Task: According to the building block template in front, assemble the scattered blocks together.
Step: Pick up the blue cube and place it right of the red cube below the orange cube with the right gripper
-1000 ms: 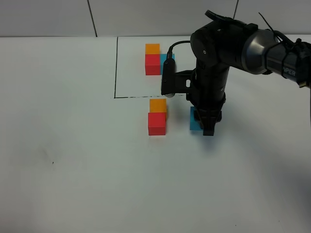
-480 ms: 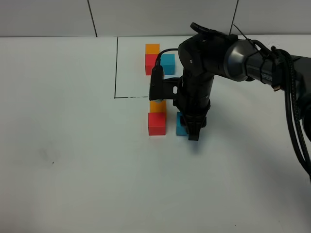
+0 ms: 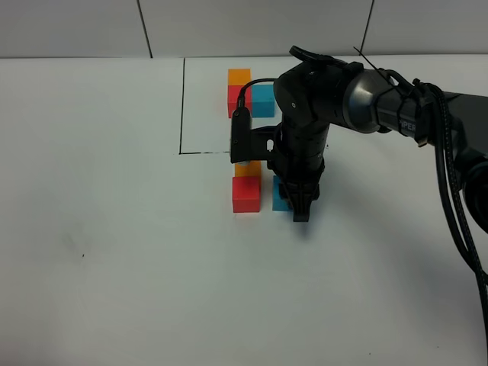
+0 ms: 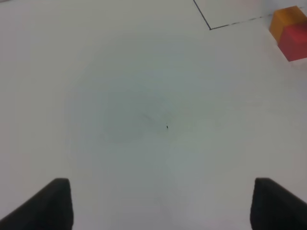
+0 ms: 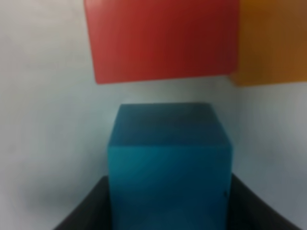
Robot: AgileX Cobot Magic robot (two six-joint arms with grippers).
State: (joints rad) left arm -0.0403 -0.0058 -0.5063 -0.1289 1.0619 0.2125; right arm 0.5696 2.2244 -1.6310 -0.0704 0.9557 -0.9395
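Observation:
The building block template (image 3: pixel 248 93) is an orange, red and blue trio inside the thin black drawn rectangle (image 3: pixel 181 114) at the back. The scattered orange cube (image 3: pixel 247 168) and red cube (image 3: pixel 245 194) sit joined just in front of the rectangle; they also show in the left wrist view, orange (image 4: pixel 287 18) and red (image 4: pixel 293 40). My right gripper (image 3: pixel 299 204) is shut on the light blue cube (image 3: pixel 280 197) and holds it just right of the red cube with a small gap. The right wrist view shows the blue cube (image 5: pixel 169 163) between the fingers (image 5: pixel 91 206), facing the red cube (image 5: pixel 160 40). My left gripper (image 4: pixel 165 206) is open over bare table.
The white table (image 3: pixel 114 252) spreads wide to the left and front. The right arm and its cable (image 3: pixel 450 191) reach in from the right. A corner of the black line (image 4: pixel 209 28) shows in the left wrist view.
My right gripper has moved left with the light blue cube, from well right of the red cube to close beside it. The orange and red cubes have not moved.

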